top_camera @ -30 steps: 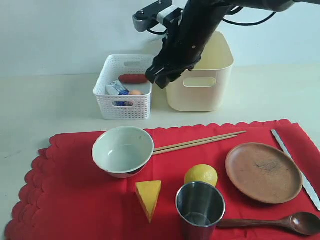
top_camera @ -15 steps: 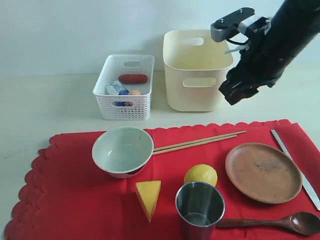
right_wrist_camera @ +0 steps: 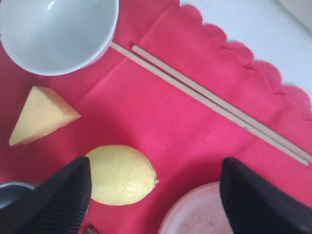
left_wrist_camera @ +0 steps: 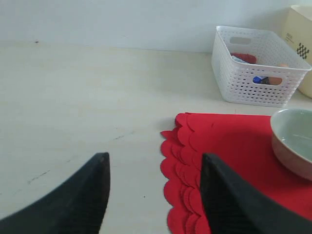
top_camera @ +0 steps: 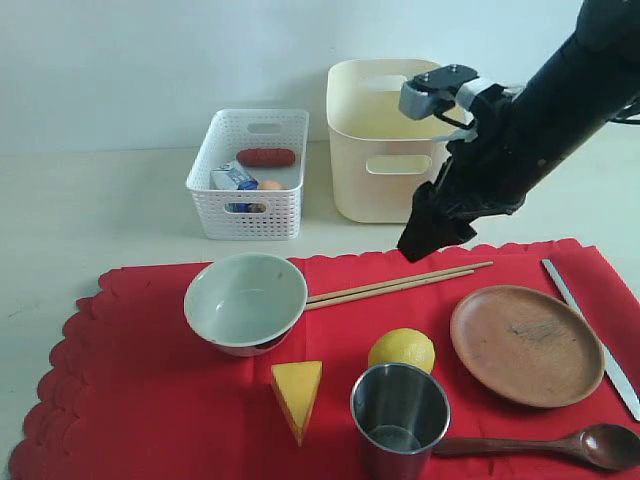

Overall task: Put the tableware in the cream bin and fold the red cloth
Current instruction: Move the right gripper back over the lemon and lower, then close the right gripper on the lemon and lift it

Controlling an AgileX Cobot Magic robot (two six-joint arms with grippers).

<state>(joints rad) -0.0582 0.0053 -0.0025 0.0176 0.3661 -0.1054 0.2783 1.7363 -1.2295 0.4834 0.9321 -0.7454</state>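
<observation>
Your right gripper (right_wrist_camera: 153,170) has black, finely ribbed fingers (right_wrist_camera: 48,204); below it the cloth (right_wrist_camera: 161,112) is bright red with a scalloped edge, the lemon (right_wrist_camera: 122,174) by one finger is yellow, the cheese wedge (right_wrist_camera: 39,114) orange-yellow, the chopsticks (right_wrist_camera: 209,105) pale wood, the bowl (right_wrist_camera: 58,29) greenish white, the plate (top_camera: 527,345) brown

table (top_camera: 90,210): pale, flat | on it: red cloth (top_camera: 150,400), cream bin (top_camera: 370,200), white perforated basket (top_camera: 250,215)
</observation>
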